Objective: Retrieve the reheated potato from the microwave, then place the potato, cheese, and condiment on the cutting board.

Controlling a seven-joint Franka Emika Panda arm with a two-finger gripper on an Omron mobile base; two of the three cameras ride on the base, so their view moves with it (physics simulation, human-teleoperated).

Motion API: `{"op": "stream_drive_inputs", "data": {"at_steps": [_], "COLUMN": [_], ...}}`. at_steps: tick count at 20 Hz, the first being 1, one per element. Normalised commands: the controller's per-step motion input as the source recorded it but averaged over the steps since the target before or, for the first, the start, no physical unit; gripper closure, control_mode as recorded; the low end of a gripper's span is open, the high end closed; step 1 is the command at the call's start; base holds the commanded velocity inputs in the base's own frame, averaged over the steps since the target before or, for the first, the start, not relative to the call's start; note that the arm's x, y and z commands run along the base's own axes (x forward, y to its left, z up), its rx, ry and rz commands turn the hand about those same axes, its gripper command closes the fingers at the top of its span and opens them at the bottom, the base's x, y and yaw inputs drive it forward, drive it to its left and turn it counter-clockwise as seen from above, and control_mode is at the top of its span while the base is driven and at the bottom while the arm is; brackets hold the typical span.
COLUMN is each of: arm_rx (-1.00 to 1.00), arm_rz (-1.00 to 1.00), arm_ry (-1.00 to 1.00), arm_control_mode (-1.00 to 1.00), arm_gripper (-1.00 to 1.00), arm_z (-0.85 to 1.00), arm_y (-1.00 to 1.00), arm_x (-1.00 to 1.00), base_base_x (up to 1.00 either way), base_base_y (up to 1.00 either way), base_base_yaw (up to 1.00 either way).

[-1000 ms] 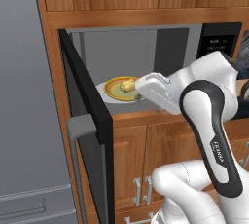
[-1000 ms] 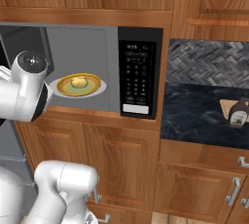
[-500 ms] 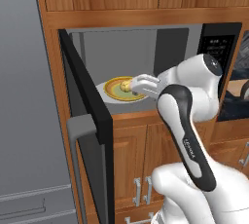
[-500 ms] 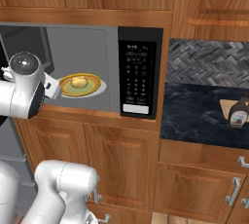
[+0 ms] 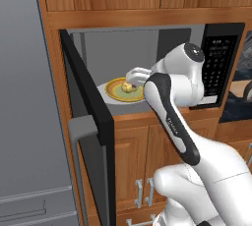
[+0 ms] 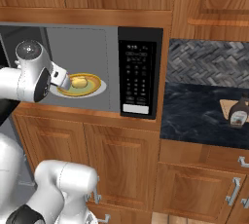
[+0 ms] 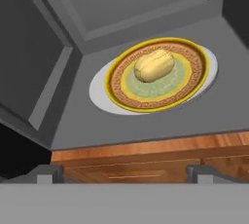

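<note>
The microwave [image 6: 138, 77] stands open, its door [image 5: 88, 122] swung out to the left. Inside, the yellowish potato [image 7: 153, 65] lies on a gold-rimmed plate [image 7: 194, 79] on the white turntable. My gripper [image 7: 125, 173] is open at the oven's mouth, pointing at the potato from just short of the plate, with nothing between its fingers. From the left base view my white hand [image 5: 138, 75] hovers right beside the potato [image 5: 127, 87]. The dark condiment bottle [image 6: 238, 113] stands in front of the tan cutting board [image 6: 225, 105] on the counter to the right. The cheese is out of view.
A grey fridge [image 5: 24, 97] fills the left side, next to the open door. Wooden cabinets sit above and below the microwave. A dark stone counter [image 6: 194, 116] with a herringbone backsplash lies to the right.
My hand has pushed further into the microwave, closer to the potato, while the elbow has swung up and left. The jaws have stayed open.
</note>
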Motion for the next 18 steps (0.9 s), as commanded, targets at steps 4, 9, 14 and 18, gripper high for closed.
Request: {"op": "stream_drive_inputs", "data": {"at_steps": [4,9,14,18], "arm_rx": [-0.16,-0.15,-0.03,0.0], "arm_rz": [-0.02,-0.03,-0.05,-0.1], "arm_ry": [0.0,-0.05,0.02,0.1], "arm_control_mode": [-1.0,-1.0,-1.0,-1.0], "arm_gripper": [-1.0,-1.0,-1.0,-1.0], "arm_z": [-0.17,-0.24,-0.08,-0.07], "arm_y": [-0.05,0.0,-0.03,-0.01], "arm_x": [0.47,0.48,0.46,0.51], "base_base_x": [0.0,0.0,0.0,0.0], "base_base_y": [0.0,0.0,0.0,0.0], "base_base_yaw": [0.0,0.0,0.0,0.0]}}
